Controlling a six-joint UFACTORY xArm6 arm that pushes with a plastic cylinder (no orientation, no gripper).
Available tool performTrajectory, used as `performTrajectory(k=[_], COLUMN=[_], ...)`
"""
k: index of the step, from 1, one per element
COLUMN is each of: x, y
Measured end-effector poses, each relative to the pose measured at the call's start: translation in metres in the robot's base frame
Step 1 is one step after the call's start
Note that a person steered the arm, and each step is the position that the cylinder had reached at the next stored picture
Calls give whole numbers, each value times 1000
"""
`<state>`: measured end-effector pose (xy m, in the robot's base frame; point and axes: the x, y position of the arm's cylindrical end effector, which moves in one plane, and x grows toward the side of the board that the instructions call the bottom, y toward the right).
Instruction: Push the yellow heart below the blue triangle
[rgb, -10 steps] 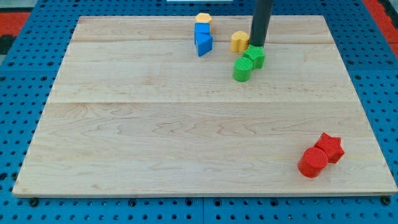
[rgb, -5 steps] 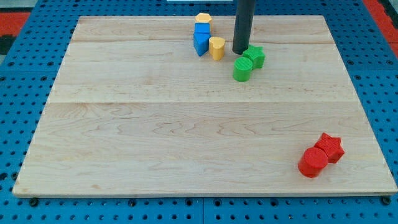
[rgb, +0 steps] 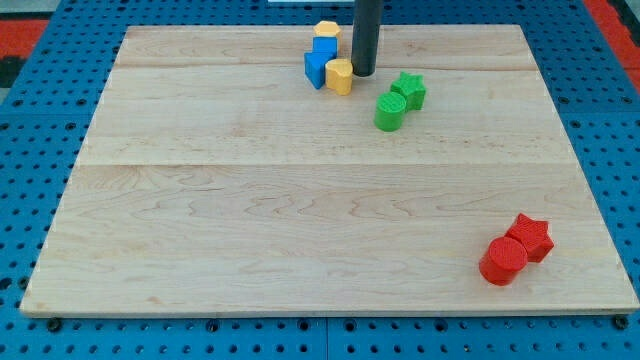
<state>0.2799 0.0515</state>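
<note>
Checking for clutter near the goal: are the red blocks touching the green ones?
No: the red star and red cylinder sit at the view's bottom right, far from the green star and green cylinder.

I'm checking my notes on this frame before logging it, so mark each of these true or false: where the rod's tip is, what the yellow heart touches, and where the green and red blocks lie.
1. My tip is just to the view's right of the yellow heart. True.
2. The yellow heart lies apart from every blue block. False: it sits against the blue triangle, at its right.
3. The green star and green cylinder lie at the view's left edge. False: they lie right of my tip, near the top.
4. The red star and red cylinder sit together at the view's bottom right. True.
</note>
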Motion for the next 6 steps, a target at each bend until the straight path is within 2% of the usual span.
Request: performTrajectory(k=[3, 5, 6], x=[-25, 21, 23], y=[0, 0, -4])
